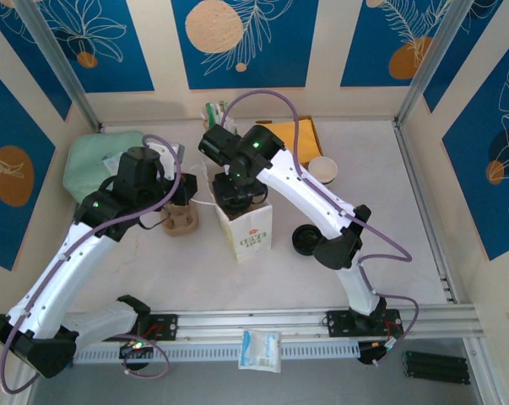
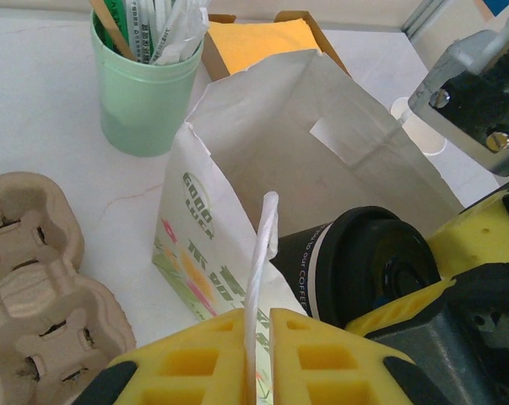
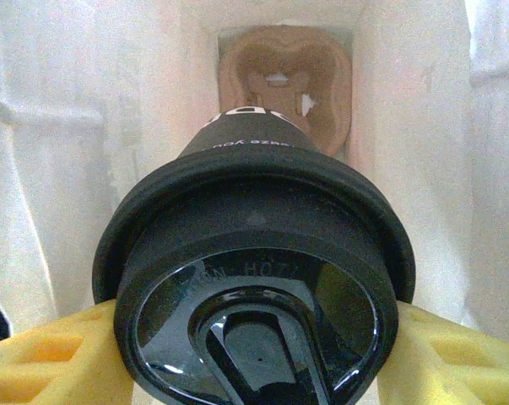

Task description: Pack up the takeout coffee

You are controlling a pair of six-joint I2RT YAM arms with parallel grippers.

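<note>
The takeout coffee [image 2: 364, 261] is a dark cup with a black lid [image 3: 254, 312]. It lies tilted in the mouth of the white paper bag [image 2: 322, 143], lid toward the right wrist camera. My right gripper [image 3: 254, 337] is shut on it, its yellow fingers [image 3: 43, 354] pressing just under the lid on both sides. At the bag's bottom below the cup sits a brown pulp carrier [image 3: 284, 84]. My left gripper [image 2: 257, 316] is shut on the bag's white handle [image 2: 262, 253], holding that side up. From above, the right gripper is over the bag [image 1: 252, 232] and the left one is just left of it.
A second pulp carrier [image 2: 35, 278] lies left of the bag. Behind it stands a green cup of stirrers [image 2: 144, 93] and an orange-topped box [image 2: 254, 42]. An open paper cup [image 1: 323, 169] and a loose black lid [image 1: 305, 239] sit right of the bag. A green cloth [image 1: 94, 160] lies far left.
</note>
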